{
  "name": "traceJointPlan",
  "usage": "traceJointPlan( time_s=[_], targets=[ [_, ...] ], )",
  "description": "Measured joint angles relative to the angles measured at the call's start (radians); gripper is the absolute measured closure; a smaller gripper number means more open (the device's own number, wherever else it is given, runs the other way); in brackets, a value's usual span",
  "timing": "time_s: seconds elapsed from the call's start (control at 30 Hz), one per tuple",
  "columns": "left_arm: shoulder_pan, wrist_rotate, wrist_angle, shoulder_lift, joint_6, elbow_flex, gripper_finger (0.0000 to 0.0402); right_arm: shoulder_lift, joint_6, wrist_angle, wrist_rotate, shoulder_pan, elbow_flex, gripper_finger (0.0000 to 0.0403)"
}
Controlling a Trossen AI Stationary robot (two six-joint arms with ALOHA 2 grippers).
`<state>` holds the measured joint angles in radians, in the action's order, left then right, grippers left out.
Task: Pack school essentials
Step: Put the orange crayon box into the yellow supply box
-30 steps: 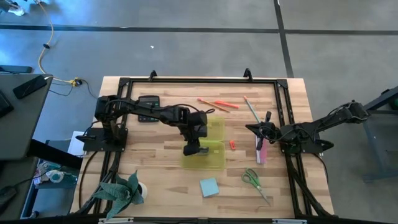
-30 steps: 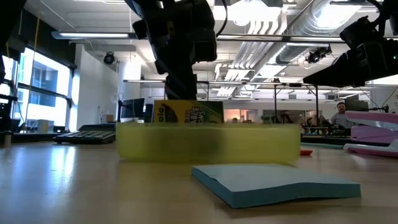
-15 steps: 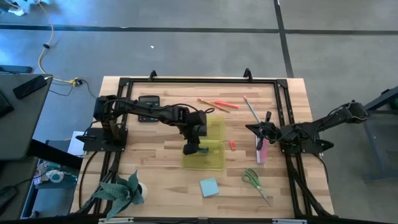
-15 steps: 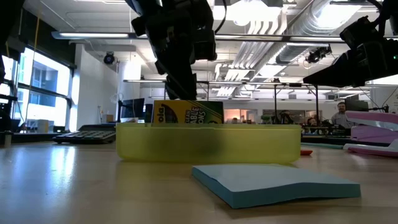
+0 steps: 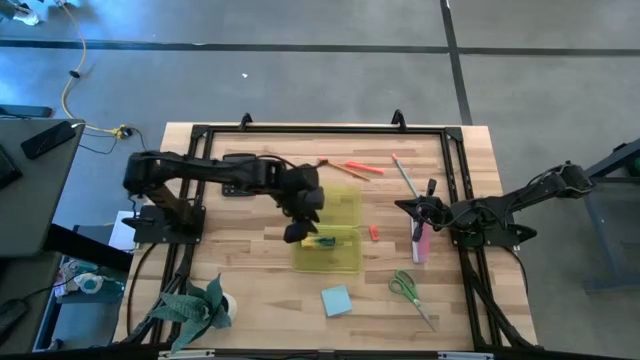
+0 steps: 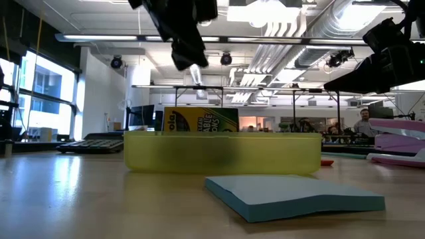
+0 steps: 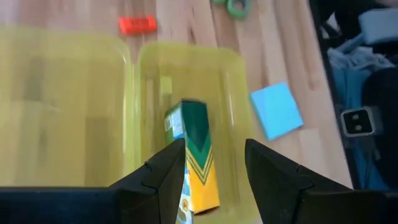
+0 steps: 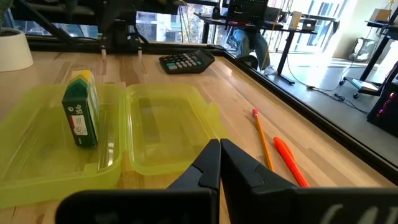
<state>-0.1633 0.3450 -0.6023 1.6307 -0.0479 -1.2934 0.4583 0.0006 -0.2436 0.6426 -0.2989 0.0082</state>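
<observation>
The yellow-green crayon box (image 7: 198, 158) stands on its long narrow side on the floor of the near half of an open translucent yellow-green case (image 5: 345, 205). It also shows in the right wrist view (image 8: 81, 115) and above the case wall in the low view (image 6: 199, 119). My left gripper (image 7: 214, 149) hangs open above the box, clear of it (image 6: 189, 56), and is over the case's left side (image 5: 297, 235). My right gripper (image 8: 219, 155) is shut on nothing and waits at the table's right (image 5: 405, 207).
On the table lie a light blue sticky-note pad (image 5: 336, 300), green-handled scissors (image 5: 408, 288), a small red eraser (image 5: 373, 232), orange pens (image 5: 360, 168), a thin pencil (image 5: 403, 178), a pink stapler (image 5: 421, 245) and a calculator (image 5: 240, 162). A plant (image 5: 195, 305) stands at the near left corner.
My left gripper has risen from the crayon box. The box stays standing in the case.
</observation>
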Motion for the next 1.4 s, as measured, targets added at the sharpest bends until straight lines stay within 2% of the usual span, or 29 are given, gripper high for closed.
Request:
traceJointPlan(
  time_s=[0.2,0.4,0.5,0.7,0.87,0.97,1.13,1.3,1.4],
  targets=[
    [0.037,-0.163,-0.071,-0.158,0.009,0.000,0.0245,0.000,0.000,0.000,0.000,0.000,0.000,0.0403],
    [0.114,-0.322,-0.061,-0.304,0.041,0.044,0.0245,0.000,0.000,0.002,0.000,0.000,0.000,0.0403],
    [0.141,-0.334,0.013,-0.366,0.021,0.140,0.0245,0.000,0.000,0.003,0.000,0.000,0.000,0.0403],
    [0.165,-0.335,0.279,-0.447,-0.033,0.366,0.0245,-0.001,0.000,-0.002,0.000,0.000,0.000,0.0403],
    [0.162,-0.357,0.462,-0.489,-0.045,0.482,0.0245,-0.001,0.027,-0.016,-0.019,0.000,0.000,0.0403],
    [0.158,-0.384,0.552,-0.507,-0.037,0.524,0.0245,-0.001,0.078,-0.016,-0.045,0.000,0.002,0.0403],
    [0.143,-0.393,0.622,-0.516,-0.017,0.535,0.0245,-0.001,0.065,-0.045,-0.049,0.000,0.004,0.0403],
    [0.142,-0.417,0.655,-0.516,0.038,0.535,0.0245,0.000,0.058,-0.172,-0.047,0.000,0.007,0.0403],
    [0.143,-0.452,0.652,-0.518,0.043,0.536,0.0245,0.000,-0.010,-0.276,-0.030,0.000,0.007,0.0403]
  ],
)
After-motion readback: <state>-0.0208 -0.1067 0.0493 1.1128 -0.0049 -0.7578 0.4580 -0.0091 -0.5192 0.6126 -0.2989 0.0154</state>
